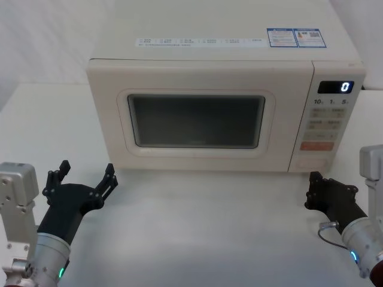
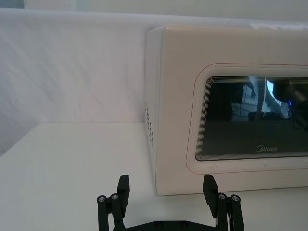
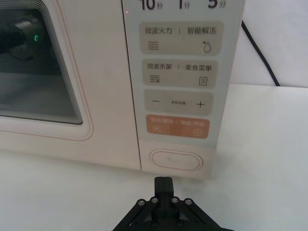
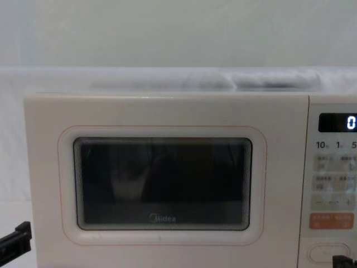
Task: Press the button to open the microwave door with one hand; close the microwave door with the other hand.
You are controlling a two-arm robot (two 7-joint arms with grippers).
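Note:
The cream microwave (image 1: 221,51) stands at the middle of the white table, and its door (image 1: 196,121) is shut flush against the body. The wide pill-shaped button (image 3: 175,160) sits at the bottom of the control panel, below the orange key (image 3: 177,127). My right gripper (image 3: 163,183) is shut, its tip a short gap in front of the button and not touching it; it is low on the right in the head view (image 1: 313,182). My left gripper (image 1: 87,173) stands open before the door's lower left corner, its fingers (image 2: 123,185) spread apart with nothing between them.
The display (image 1: 335,87) reads 0. A black cable (image 3: 260,53) runs down behind the microwave on the right side. Bare white table (image 1: 203,227) lies between the two arms in front of the microwave. A white wall is behind it.

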